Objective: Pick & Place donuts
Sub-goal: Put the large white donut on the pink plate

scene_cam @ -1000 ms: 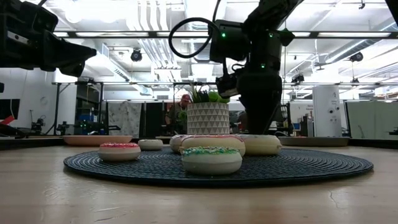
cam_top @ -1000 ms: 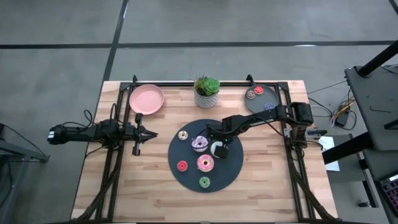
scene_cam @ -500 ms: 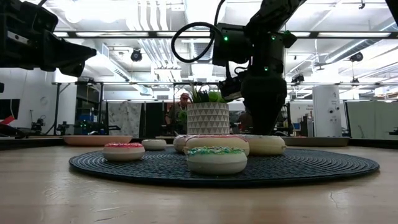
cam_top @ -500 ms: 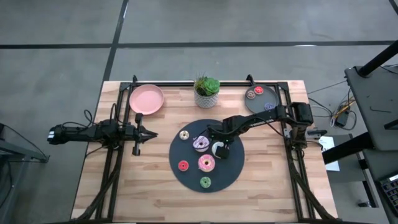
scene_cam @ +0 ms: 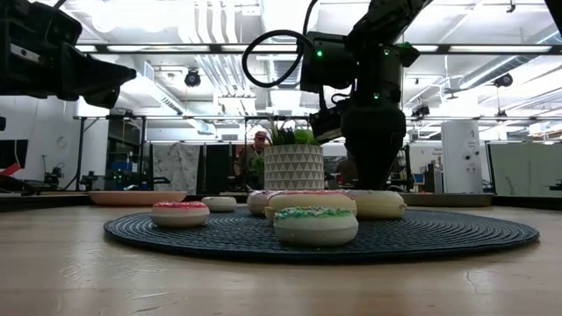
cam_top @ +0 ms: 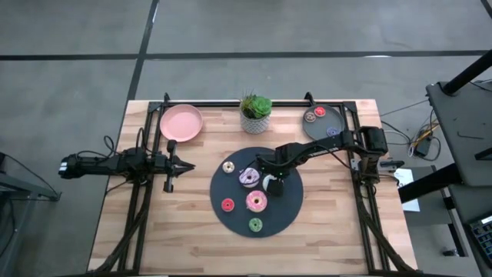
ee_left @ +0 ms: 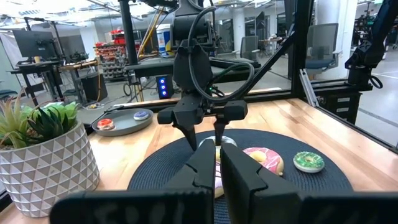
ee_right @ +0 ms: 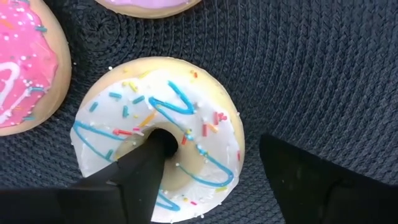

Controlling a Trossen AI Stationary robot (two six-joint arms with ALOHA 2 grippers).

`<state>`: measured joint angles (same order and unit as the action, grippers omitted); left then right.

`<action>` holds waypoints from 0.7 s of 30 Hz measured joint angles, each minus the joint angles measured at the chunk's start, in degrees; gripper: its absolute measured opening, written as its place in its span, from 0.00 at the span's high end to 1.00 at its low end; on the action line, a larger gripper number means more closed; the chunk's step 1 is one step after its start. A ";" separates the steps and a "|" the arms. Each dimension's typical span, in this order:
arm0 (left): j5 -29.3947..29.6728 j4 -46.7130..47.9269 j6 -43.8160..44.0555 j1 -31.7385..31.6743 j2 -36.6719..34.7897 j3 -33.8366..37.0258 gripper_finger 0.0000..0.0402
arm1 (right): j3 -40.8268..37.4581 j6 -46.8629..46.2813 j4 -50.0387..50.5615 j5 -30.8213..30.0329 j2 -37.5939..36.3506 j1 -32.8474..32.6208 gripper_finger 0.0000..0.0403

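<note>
Hidden almost wholly in the high view: white donut [ee_right: 158, 124], covered by the right gripper [cam_top: 270, 180] just right of the middle of the dark round mat [cam_top: 286, 212]. Plain only in the right wrist view: 1 dark finger [ee_right: 138, 169] down in the donut's hole, the other outside the ring with a strip of mat between it and the rim. Spread astride the ring, then, and not yet pinching it. Both fingers cut off by the lower edge of that frame.

Cut off there too: pink donut [ee_right: 18, 68] at the left edge and purple-white donut [ee_right: 149, 3] at the top edge, both just beside the white one.

In the low view, fingertips lost behind the row of donuts. Green donut [scene_cam: 315, 226] nearest the camera, red donut [scene_cam: 180, 214] to its left, cream donut [scene_cam: 219, 204] farther back.

Hard to make out in the high view: 3 tiny rings on the grey plate [cam_top: 327, 123] at upper right. Pink plate [cam_top: 181, 122] at upper left, potted plant [cam_top: 256, 113] between the 2 plates.

Left gripper [cam_top: 181, 165] clenched on nothing, at the left of the frame, well apart from the mat.

Against 1 second ago: mat and its donuts slid slightly toward the right of the low view; spread of the right fingers narrower.
</note>
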<state>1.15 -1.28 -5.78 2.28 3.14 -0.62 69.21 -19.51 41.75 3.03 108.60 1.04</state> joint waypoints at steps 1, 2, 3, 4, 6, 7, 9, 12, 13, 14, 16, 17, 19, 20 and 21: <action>0.00 0.00 0.00 0.00 0.02 0.00 1.00 | 0.00 0.00 0.00 -0.01 0.00 0.00 0.40; 0.00 0.00 -0.02 0.00 0.00 0.00 1.00 | 0.00 0.00 0.00 -0.01 0.00 0.00 0.41; 0.00 0.00 -0.02 0.00 0.02 0.00 1.00 | 0.00 0.00 0.00 -0.01 0.00 0.00 0.42; 0.00 0.00 -0.01 0.00 0.01 0.00 1.00 | 0.00 0.00 0.00 -0.02 0.00 0.00 0.43; 0.00 0.00 -0.01 0.00 0.01 0.00 1.00 | 0.00 0.00 0.00 -0.02 0.00 0.00 0.45; 0.00 0.00 -0.02 0.00 0.02 0.00 1.00 | 0.00 0.00 0.00 -0.02 0.00 0.00 0.46; 0.00 0.00 0.00 0.00 0.00 0.00 1.00 | 0.00 0.00 0.01 -0.02 0.00 0.00 0.47; 0.00 0.00 -0.01 0.00 0.02 0.00 1.00 | 0.00 0.00 0.03 -0.02 0.00 0.00 0.49; 0.00 0.00 0.00 0.00 0.02 0.00 1.00 | 0.00 0.00 0.03 -0.02 0.00 0.00 0.50; 0.00 0.00 0.00 0.00 0.00 0.00 1.00 | 0.00 0.00 0.03 -0.02 -0.02 0.00 0.51; 0.00 0.00 -0.02 0.00 0.00 0.00 1.00 | 0.00 0.00 0.03 -0.04 -0.02 0.00 0.53; 0.00 0.00 -0.02 0.00 0.02 0.00 1.00 | 0.00 0.00 0.03 -0.05 -0.02 0.00 0.54; 0.00 0.00 -0.02 0.00 0.02 0.00 1.00 | -0.02 0.00 0.03 -0.07 -0.02 0.00 0.56; 0.00 0.00 0.00 0.00 0.02 0.00 1.00 | -0.02 0.02 0.03 -0.09 -0.02 0.00 0.57; 0.00 0.00 -0.02 0.00 0.01 0.00 1.00 | -0.02 0.00 0.03 -0.13 -0.04 0.00 0.58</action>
<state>1.15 -1.28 -5.80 2.28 3.14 -0.62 69.19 -19.51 41.78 2.90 108.55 1.04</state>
